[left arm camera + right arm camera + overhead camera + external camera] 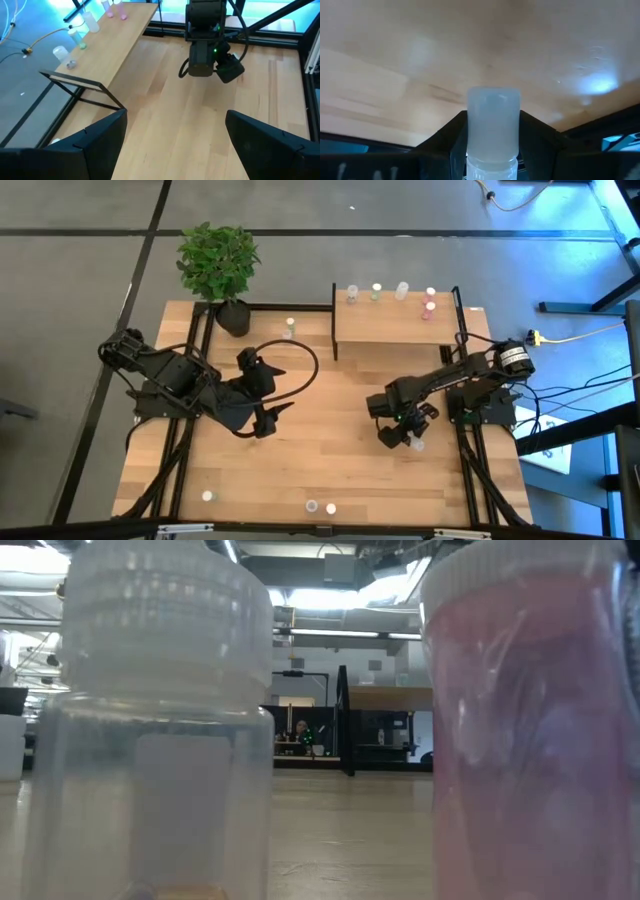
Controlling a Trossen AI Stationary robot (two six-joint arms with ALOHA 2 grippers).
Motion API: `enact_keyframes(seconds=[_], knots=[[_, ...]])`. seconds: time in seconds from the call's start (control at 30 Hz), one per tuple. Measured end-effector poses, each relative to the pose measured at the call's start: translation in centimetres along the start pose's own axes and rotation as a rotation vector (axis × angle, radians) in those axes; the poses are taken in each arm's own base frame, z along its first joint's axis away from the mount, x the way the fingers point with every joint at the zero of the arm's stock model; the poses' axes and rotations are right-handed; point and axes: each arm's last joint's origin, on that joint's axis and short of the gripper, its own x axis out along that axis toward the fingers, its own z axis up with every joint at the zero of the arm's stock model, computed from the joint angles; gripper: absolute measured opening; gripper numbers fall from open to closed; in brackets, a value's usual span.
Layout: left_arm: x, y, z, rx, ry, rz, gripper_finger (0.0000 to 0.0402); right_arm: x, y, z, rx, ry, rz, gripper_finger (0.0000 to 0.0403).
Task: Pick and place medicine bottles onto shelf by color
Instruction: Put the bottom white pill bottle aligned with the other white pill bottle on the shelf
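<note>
My right gripper (400, 435) is over the table's right middle, shut on a small translucent medicine bottle (493, 125) with a whitish cap, which also shows in the high view (417, 443). My left gripper (265, 418) is open and empty over the table's left middle; its fingers (95, 145) stand wide apart. The light-wood shelf (395, 328) stands at the far right and bears several bottles, two of them pink (428, 310). One bottle (289, 328) stands on the table left of the shelf. Three more (312, 506) stand near the front edge. My right gripper pinches the bottle's body just below the cap (492, 162) between its two fingers, one on each side. The bottom end sticks out past the fingertips. Whether the bottle is clear of the table, I cannot tell.
A potted plant (218, 265) stands at the table's far left corner. Two bottles stand right in front of the low camera, a white-capped one (160, 720) and a pink one (530, 720). Bare wood (330, 440) lies between the two arms.
</note>
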Motion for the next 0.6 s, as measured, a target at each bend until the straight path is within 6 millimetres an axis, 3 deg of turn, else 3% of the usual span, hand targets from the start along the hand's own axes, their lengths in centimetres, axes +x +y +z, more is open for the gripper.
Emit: enact_keyframes(seconds=[0.6], knots=[[0.0, 0.0, 0.0, 0.001, 0.000, 0.000, 0.0334, 1.9, -1.3, 0.6, 0.030, 0.026, 0.015, 0.0152]])
